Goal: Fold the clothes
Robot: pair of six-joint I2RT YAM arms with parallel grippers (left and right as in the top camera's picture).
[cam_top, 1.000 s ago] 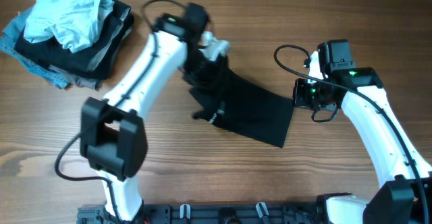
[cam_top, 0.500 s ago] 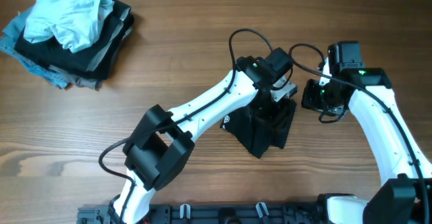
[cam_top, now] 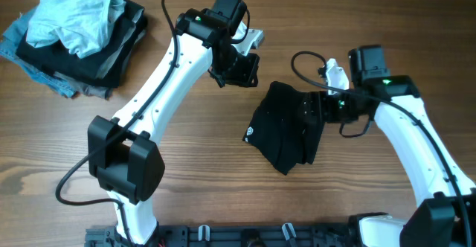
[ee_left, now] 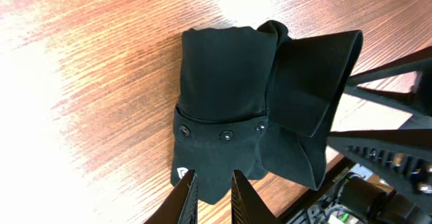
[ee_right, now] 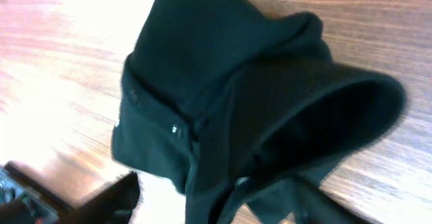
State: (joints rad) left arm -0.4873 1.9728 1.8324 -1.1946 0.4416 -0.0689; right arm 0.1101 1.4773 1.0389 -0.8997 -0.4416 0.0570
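Note:
A black garment (cam_top: 282,132) lies folded into a compact bundle right of the table's centre, with a small white logo and a row of snaps (ee_left: 225,135) showing. My left gripper (cam_top: 239,68) hovers up and left of it, clear of the cloth. Its fingers (ee_left: 185,198) stand a narrow gap apart with nothing between them. My right gripper (cam_top: 312,107) is over the garment's right edge with its jaws wide apart. A raised fold of the black garment (ee_right: 202,62) lies loosely between them, up close to the camera.
A pile of folded dark clothes (cam_top: 104,53) sits at the far left corner, with a crumpled light blue garment (cam_top: 74,20) on top. Bare wooden table (cam_top: 208,180) surrounds the black garment. The right arm's cable (cam_top: 305,57) loops above it.
The left arm carried the garment's left side over to the right, let go and swung back up-left. The right gripper moved left over the cloth's edge and opened. The garment is now compact.

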